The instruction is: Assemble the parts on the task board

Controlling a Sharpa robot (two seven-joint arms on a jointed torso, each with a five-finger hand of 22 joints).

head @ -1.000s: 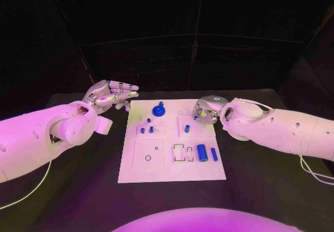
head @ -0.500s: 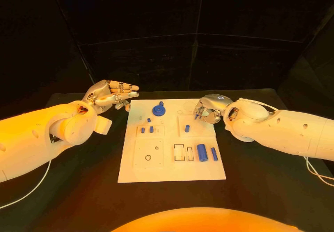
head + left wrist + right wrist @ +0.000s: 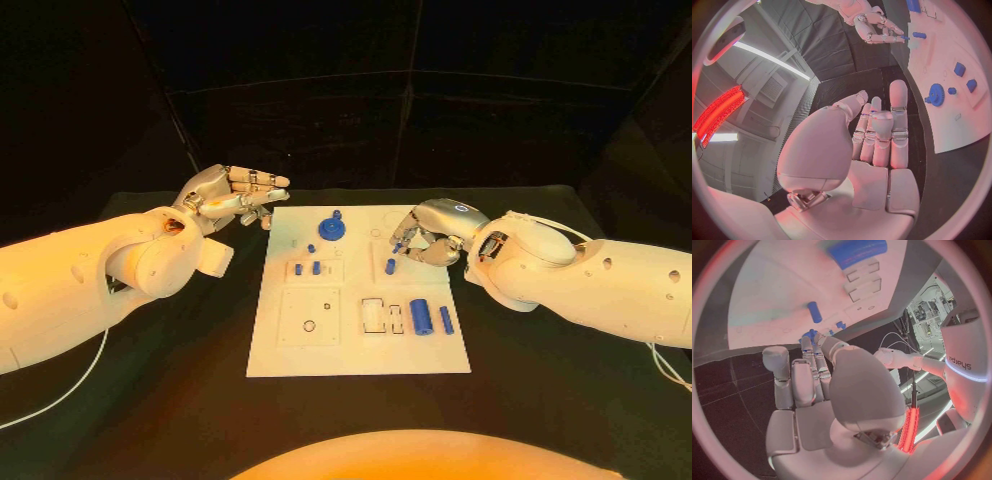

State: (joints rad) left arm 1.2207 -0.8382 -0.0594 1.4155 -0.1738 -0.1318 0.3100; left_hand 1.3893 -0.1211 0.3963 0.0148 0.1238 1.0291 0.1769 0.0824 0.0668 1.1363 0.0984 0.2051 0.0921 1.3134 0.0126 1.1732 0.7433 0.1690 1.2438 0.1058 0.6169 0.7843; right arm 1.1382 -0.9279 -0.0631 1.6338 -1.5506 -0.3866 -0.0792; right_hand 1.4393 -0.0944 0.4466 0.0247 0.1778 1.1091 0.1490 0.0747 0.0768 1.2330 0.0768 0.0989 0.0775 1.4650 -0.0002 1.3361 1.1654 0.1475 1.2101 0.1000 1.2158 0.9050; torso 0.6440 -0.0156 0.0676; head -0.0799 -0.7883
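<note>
The white task board (image 3: 361,350) lies mid-table. On it are a blue gear (image 3: 333,230), small blue pegs (image 3: 299,268), a blue peg (image 3: 389,266), a thick blue cylinder (image 3: 420,316) and a thin blue rod (image 3: 446,319). My right hand (image 3: 430,240) hovers over the board's far right part, fingers curled down just beyond the blue peg. In the left wrist view a small blue part (image 3: 904,37) shows pinched at the right hand's (image 3: 874,26) fingertips. My left hand (image 3: 231,195) stays off the board's far left corner with its fingers stretched out, holding nothing.
Rectangular slots (image 3: 382,315) and round holes (image 3: 307,326) mark the board's near half. Black table (image 3: 159,380) surrounds the board on all sides. Dark curtains close off the back.
The right hand has shifted slightly nearer over the board's right side, toward the blue peg. The left hand and the parts on the board have not moved.
</note>
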